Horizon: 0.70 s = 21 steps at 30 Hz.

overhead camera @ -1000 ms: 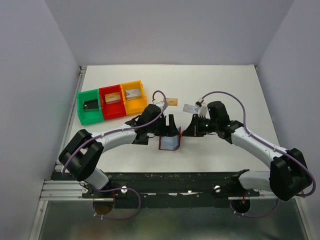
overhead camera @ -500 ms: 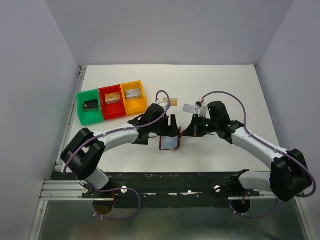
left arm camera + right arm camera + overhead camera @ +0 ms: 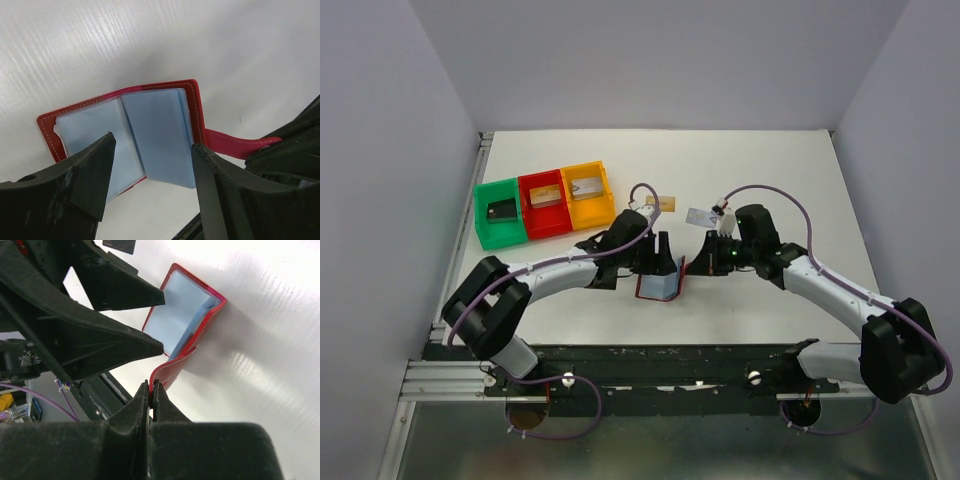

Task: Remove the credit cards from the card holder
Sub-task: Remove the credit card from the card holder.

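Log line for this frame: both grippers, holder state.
left gripper: open, above card holder | right gripper: shut on card holder tab | card holder: spread open

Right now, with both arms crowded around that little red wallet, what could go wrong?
The right tool pinches only a thin red edge of the card holder, so a tug might slip it free. The left tool stands open over the light blue pockets; closing, it may catch a pocket rather than a card. Both tools sit very near each other and could bump.
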Available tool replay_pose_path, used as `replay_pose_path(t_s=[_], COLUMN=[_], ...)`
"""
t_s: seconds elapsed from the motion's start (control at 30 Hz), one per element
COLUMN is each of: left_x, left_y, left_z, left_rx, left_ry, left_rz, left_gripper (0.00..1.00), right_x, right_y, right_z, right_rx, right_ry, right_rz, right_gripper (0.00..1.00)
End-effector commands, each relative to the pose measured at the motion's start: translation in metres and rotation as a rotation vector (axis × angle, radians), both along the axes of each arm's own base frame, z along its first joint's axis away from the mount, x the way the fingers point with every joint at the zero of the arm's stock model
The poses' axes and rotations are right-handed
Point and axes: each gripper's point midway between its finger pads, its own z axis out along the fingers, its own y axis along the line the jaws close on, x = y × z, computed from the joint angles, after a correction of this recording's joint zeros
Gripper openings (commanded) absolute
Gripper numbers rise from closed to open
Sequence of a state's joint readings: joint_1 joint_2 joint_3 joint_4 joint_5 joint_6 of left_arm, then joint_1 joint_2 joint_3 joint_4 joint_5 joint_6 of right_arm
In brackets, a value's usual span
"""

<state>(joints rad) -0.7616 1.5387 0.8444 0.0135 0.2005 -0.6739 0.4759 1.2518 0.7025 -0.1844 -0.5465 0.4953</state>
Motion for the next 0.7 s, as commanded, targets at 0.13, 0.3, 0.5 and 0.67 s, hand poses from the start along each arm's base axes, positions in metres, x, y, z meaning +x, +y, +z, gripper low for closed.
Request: replay_pose_path(t_s=[0.13,0.3,0.5,0.67], left_x=[-0.001,0.000,-0.003,-0.003], left_y=[-0.016,-0.020,-0.018,-0.017], left_z=[-0.006,-0.007,-0.001,-0.005], left_rx=[0.002,0.006,-0.005,0.005], left_ry=[0.028,0.026,0.011,0.018], left_rz=[-0.057,-0.070,-0.070,-0.068], left_gripper=[0.73,0.74,0.79,0.79], right_x=[-0.004,-0.003,-0.003,-0.002], right_y=[-0.002,-0.002,-0.002,-0.002], right_z=[-0.003,-0.001,0.001,0.002], right_rx=[-0.009,-0.009,-0.006,-0.006], right_ry=[-0.005,-0.010,-0.014,-0.014], right_rz=[0.010,0.011,0.012,0.012], right_gripper=[0.00,0.00,0.00,0.00])
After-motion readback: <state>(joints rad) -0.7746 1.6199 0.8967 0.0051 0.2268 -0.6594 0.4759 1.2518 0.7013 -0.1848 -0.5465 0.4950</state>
